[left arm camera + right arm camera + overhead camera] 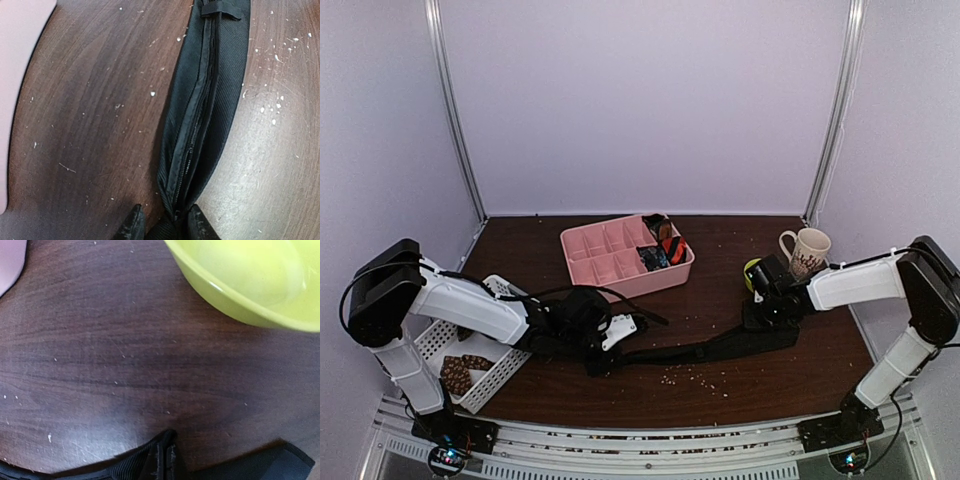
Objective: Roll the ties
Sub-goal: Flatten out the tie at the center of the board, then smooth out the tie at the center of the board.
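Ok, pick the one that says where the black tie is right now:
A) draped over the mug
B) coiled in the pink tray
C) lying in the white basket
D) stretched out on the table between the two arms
D: the black tie lies stretched out along the table between the two arms, and the left wrist view shows one end pinched in the left jaws.

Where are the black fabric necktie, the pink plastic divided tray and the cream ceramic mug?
black fabric necktie [700, 352]: top external view, middle of its stretched length.
pink plastic divided tray [640, 283]: top external view, near outer wall.
cream ceramic mug [810, 250]: top external view, side of body.
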You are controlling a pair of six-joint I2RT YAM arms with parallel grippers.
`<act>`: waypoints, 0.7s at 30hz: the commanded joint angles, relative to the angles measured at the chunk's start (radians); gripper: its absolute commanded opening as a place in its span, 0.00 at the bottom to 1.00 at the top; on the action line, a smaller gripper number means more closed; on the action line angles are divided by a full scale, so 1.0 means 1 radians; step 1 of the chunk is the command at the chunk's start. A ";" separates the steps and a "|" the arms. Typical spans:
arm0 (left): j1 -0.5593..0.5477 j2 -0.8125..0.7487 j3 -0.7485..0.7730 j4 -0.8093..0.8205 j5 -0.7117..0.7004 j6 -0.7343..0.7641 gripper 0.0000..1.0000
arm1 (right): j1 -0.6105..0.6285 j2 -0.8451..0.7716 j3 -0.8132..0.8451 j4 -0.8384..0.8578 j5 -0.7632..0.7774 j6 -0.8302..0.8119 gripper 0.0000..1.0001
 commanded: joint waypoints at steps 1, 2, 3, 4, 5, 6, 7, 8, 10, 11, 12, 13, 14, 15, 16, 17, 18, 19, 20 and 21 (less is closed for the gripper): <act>0.004 0.010 0.014 0.036 -0.004 0.007 0.29 | 0.004 -0.063 -0.010 -0.110 0.050 0.007 0.00; 0.004 0.011 0.013 0.036 -0.007 0.007 0.29 | 0.004 -0.101 -0.006 -0.128 0.056 0.007 0.00; 0.004 0.011 0.013 0.037 -0.009 0.007 0.28 | 0.004 -0.139 -0.001 -0.145 0.058 0.006 0.00; 0.005 0.012 0.012 0.038 -0.011 0.007 0.29 | 0.004 -0.184 0.003 -0.163 0.059 0.008 0.00; 0.006 0.010 0.010 0.039 -0.014 0.007 0.29 | 0.005 -0.219 0.004 -0.179 0.055 0.010 0.00; 0.006 0.009 0.007 0.040 -0.017 0.007 0.29 | 0.004 -0.258 0.003 -0.191 0.048 0.014 0.00; 0.006 0.007 0.005 0.042 -0.024 0.007 0.29 | 0.004 -0.290 0.000 -0.201 0.028 0.018 0.00; 0.006 0.006 0.001 0.044 -0.027 0.006 0.30 | 0.004 -0.313 -0.004 -0.206 0.011 0.022 0.00; 0.007 0.004 -0.003 0.044 -0.031 0.006 0.30 | 0.004 -0.337 -0.019 -0.215 -0.023 0.030 0.00; 0.007 0.003 -0.004 0.043 -0.033 0.008 0.31 | 0.004 -0.341 -0.029 -0.213 -0.040 0.034 0.00; 0.009 0.001 -0.005 0.043 -0.034 0.008 0.31 | 0.003 -0.344 -0.044 -0.208 -0.048 0.041 0.00; 0.009 -0.001 -0.007 0.044 -0.033 0.008 0.31 | 0.004 -0.345 -0.058 -0.197 -0.050 0.046 0.00; 0.010 -0.002 -0.009 0.045 -0.033 0.008 0.31 | 0.003 -0.344 -0.074 -0.188 -0.049 0.053 0.00; 0.010 -0.004 -0.009 0.044 -0.031 0.008 0.31 | 0.003 -0.340 -0.088 -0.181 -0.047 0.058 0.00; 0.010 -0.004 -0.009 0.044 -0.028 0.008 0.31 | 0.003 -0.333 -0.102 -0.174 -0.043 0.060 0.00; 0.010 -0.005 -0.010 0.044 -0.027 0.009 0.31 | 0.003 -0.326 -0.110 -0.168 -0.040 0.063 0.00; 0.010 -0.004 -0.010 0.043 -0.026 0.010 0.31 | 0.003 -0.316 -0.113 -0.164 -0.036 0.066 0.00; 0.010 -0.003 -0.010 0.042 -0.024 0.010 0.31 | 0.002 -0.306 -0.116 -0.159 -0.032 0.065 0.00; 0.010 -0.004 -0.010 0.042 -0.021 0.011 0.31 | 0.003 -0.295 -0.117 -0.156 -0.030 0.065 0.00; 0.010 -0.005 -0.010 0.041 -0.020 0.011 0.31 | 0.003 -0.285 -0.115 -0.153 -0.026 0.065 0.00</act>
